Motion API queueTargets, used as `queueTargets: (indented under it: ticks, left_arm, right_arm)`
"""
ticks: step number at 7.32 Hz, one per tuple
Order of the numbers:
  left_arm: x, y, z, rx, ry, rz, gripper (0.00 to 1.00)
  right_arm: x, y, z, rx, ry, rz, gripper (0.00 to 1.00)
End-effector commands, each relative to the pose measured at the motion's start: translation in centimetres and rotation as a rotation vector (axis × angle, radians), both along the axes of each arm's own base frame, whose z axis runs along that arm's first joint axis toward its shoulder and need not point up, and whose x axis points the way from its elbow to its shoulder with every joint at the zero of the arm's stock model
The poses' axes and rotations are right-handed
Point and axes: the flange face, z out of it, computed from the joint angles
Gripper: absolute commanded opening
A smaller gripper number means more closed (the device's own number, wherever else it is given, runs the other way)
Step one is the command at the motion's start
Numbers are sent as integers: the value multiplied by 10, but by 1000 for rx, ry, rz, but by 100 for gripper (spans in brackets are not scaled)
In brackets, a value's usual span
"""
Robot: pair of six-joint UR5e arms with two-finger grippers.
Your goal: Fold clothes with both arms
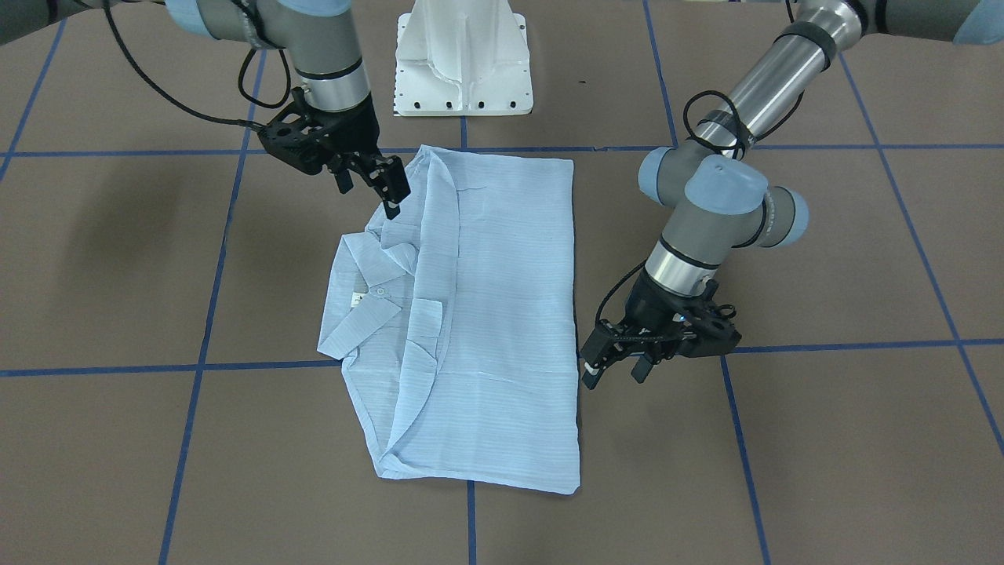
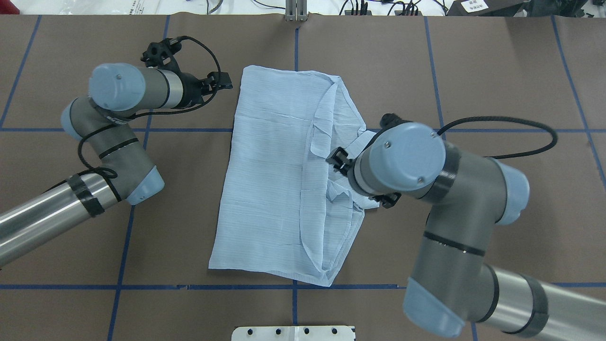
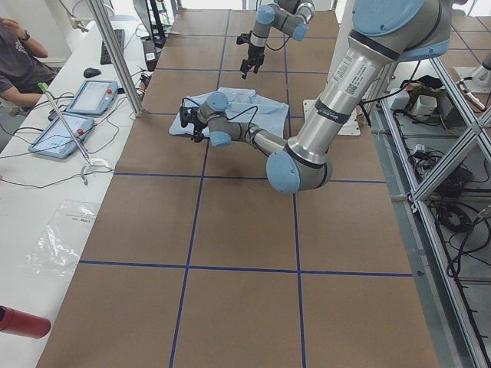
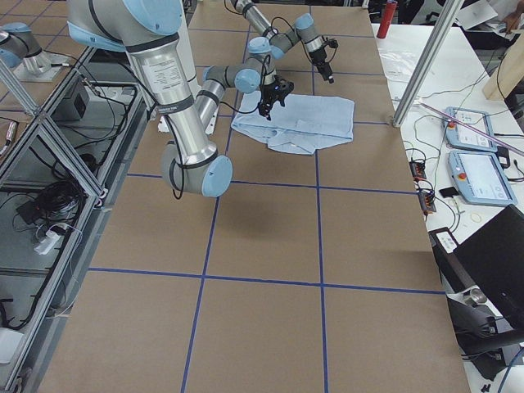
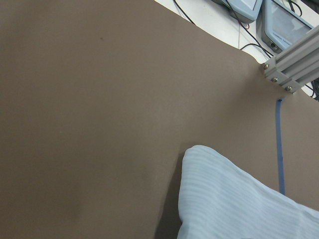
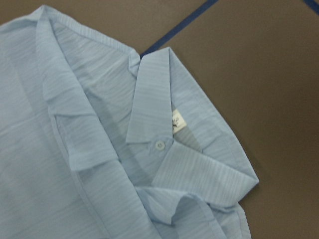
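The pale blue striped shirt (image 1: 494, 314) lies flat on the brown table, folded lengthwise into a long rectangle, and also shows in the overhead view (image 2: 270, 180). Its collar (image 6: 164, 144), with a white button and the neck tag (image 6: 177, 121), sticks out on one long side (image 1: 365, 302). My right gripper (image 1: 369, 200) hangs open and empty well above the shirt's edge near the collar; in the overhead view it is mostly hidden under its wrist (image 2: 337, 160). My left gripper (image 1: 614, 377) is open and empty beside the opposite long edge (image 2: 220, 83). The left wrist view shows a shirt corner (image 5: 224, 204), the table, a post and tablets.
The white pedestal base (image 1: 463, 71) stands behind the shirt. Blue tape lines (image 1: 200, 365) grid the table. An aluminium post (image 5: 291, 64) stands at the far edge near the shirt corner. A side bench holds tablets (image 3: 77, 115) and a red bottle (image 3: 23, 322).
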Motion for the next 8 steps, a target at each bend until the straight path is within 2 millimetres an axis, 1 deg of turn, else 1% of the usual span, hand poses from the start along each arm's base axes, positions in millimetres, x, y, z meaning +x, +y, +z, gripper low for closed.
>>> queueTargets:
  ticks: [1, 2, 3, 4, 5, 6, 7, 8]
  left_arm:
    - [-38, 27, -5, 29, -14, 35, 100]
    - [-48, 35, -2, 30, -13, 33, 100]
    - [-52, 39, 2, 29, -16, 35, 100]
    - [-54, 41, 8, 24, -21, 34, 100]
    - [-54, 43, 8, 25, -20, 36, 100]
    - [-52, 44, 7, 25, -18, 38, 100]
    - [-52, 44, 8, 24, -20, 38, 100]
    - [-52, 44, 7, 24, -18, 38, 100]
  right_arm:
    - [-61, 62, -16, 169, 101, -226, 100]
    - [-85, 71, -10, 238, 162, -312, 100]
    - [-107, 78, -9, 339, 220, -399, 100]
    - [-126, 77, -7, 392, 263, -466, 100]
    - [-139, 74, -8, 414, 287, -502, 100]
    - [-151, 77, 1, 431, 317, -549, 100]
    - [-154, 79, 4, 462, 332, -595, 100]
    - [-153, 80, 14, 468, 362, -632, 100]
